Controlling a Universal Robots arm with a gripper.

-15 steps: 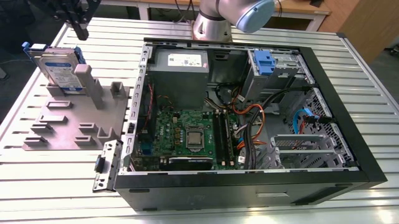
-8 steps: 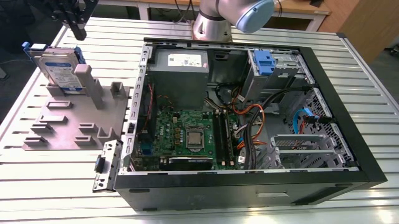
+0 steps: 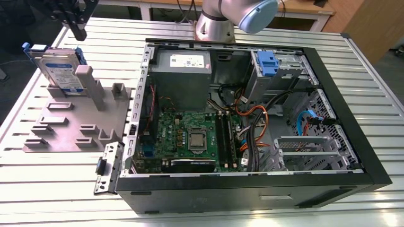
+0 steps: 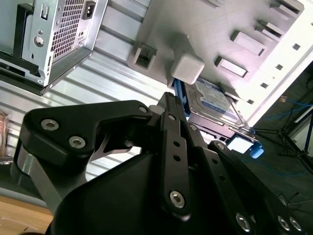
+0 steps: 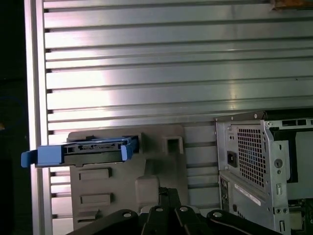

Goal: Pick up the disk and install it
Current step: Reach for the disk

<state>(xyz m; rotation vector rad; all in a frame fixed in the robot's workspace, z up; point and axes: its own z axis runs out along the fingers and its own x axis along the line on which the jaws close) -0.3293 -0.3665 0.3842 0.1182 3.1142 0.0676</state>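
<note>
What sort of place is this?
Probably a robotics lab or test bench: a robot arm stands by an open computer case on a slatted metal table, with the disk upright in a grey tray.

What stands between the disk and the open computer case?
In the exterior view, upright posts of the grey tray stand between the disk and the computer case.

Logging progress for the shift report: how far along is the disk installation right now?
Nothing looks done yet: the silver, blue-framed hard disk stands upright in the grey plastic slotted tray, ungrasped. In hand: the black gripper hovers close above its top edge. Left: both the pick-up and seating it in the open black computer case.
</note>
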